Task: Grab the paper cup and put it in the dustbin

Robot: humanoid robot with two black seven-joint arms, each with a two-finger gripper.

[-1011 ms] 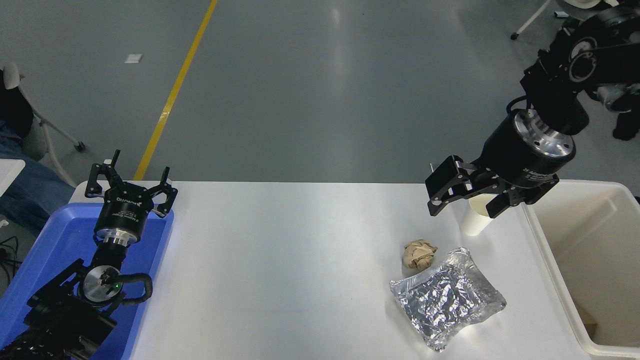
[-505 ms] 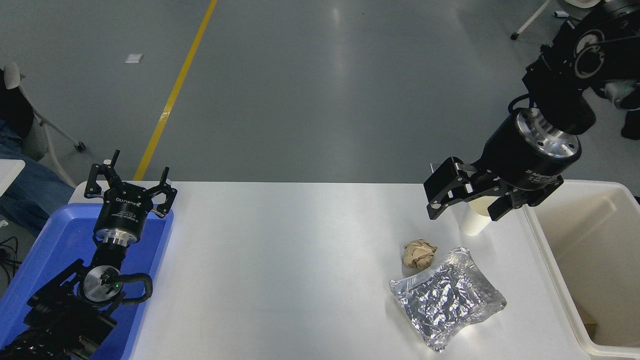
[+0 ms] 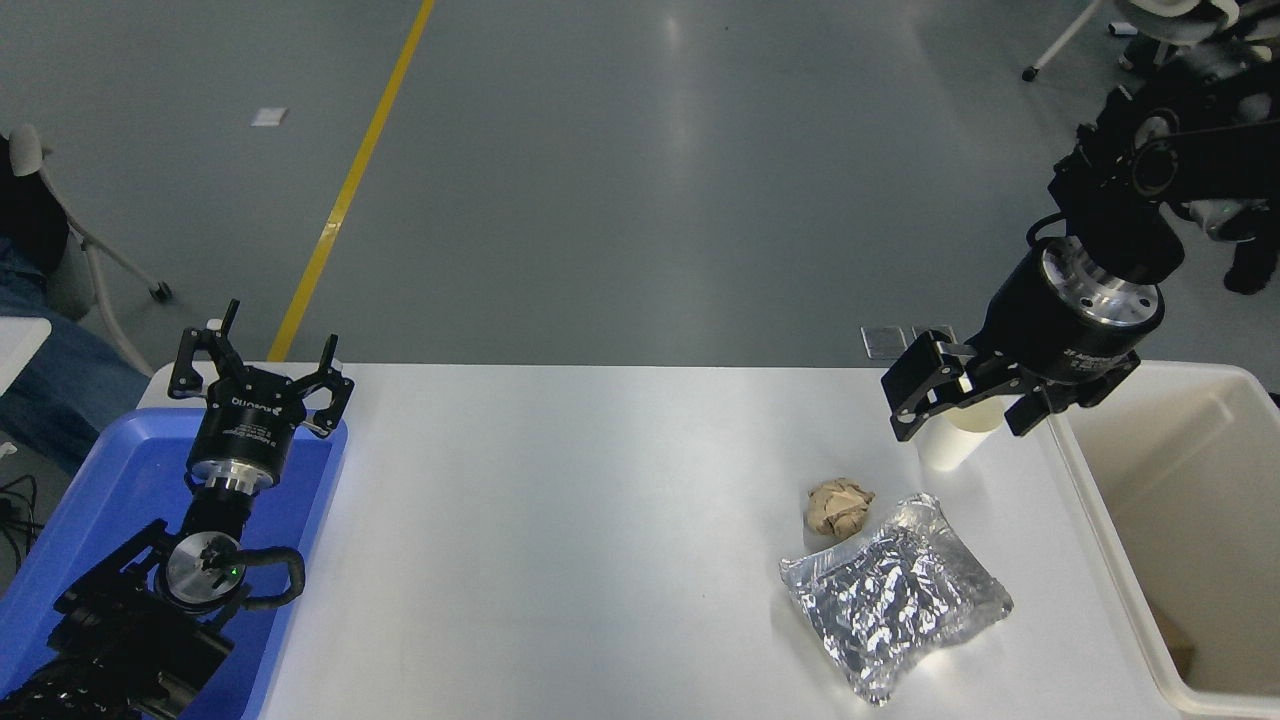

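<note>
A large cream-white rectangular plastic dustbin [image 3: 1215,470] flanks the white tabletop [image 3: 600,520]; just left of it, the black right gripper [image 3: 968,405] spreads its fingers well above a plain white paper cup [image 3: 950,445], light and crushable, best held gently mid-wall. The left gripper [image 3: 262,375] is parked, fingers spread.

The cup [image 3: 950,445] stands under the right gripper [image 3: 968,412], bin [image 3: 1090,500] to its right, paper ball [image 3: 838,506] and foil pouch [image 3: 893,595] nearer the camera.
</note>
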